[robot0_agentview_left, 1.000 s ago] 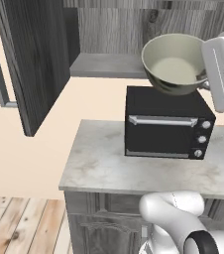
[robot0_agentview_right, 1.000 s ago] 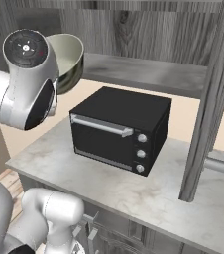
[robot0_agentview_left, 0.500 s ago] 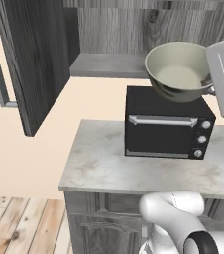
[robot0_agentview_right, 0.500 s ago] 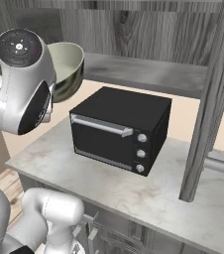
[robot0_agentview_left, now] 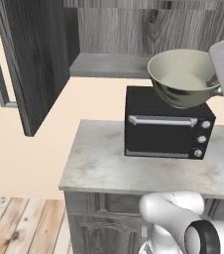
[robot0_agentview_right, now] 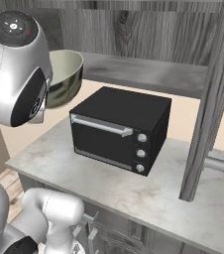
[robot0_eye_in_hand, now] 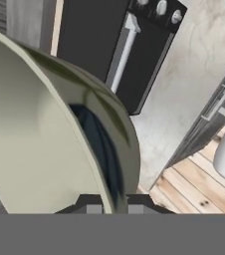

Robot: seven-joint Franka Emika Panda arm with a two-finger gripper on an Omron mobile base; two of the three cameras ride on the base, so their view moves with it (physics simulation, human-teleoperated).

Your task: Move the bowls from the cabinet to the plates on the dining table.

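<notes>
A deep bowl (robot0_agentview_left: 182, 78) with a cream inside and a mottled greenish outside hangs in the air, tilted, in front of the black oven (robot0_agentview_left: 166, 124) and higher than it. My gripper (robot0_eye_in_hand: 108, 205) is shut on its rim, one fingertip on each side of the wall. In the right base view the bowl (robot0_agentview_right: 67, 79) sits partly behind my arm's white wrist. The dark grey cabinet (robot0_agentview_left: 109, 64) stands open behind it, its door (robot0_agentview_left: 34, 64) swung out to the left. The plates and the dining table are out of view.
The black oven (robot0_agentview_right: 119, 126) stands on a small marble counter (robot0_agentview_left: 99, 163) under the cabinet shelf (robot0_agentview_right: 143, 72). The other open cabinet door (robot0_agentview_right: 210, 104) hangs at the right, close over the counter (robot0_agentview_right: 148, 191). Wooden floor (robot0_agentview_left: 20, 228) lies at lower left.
The bowl and my hand have drifted out from the cabinet shelf, a little right and lower in the left base view, and now hang in front of the oven. The grip has not changed.
</notes>
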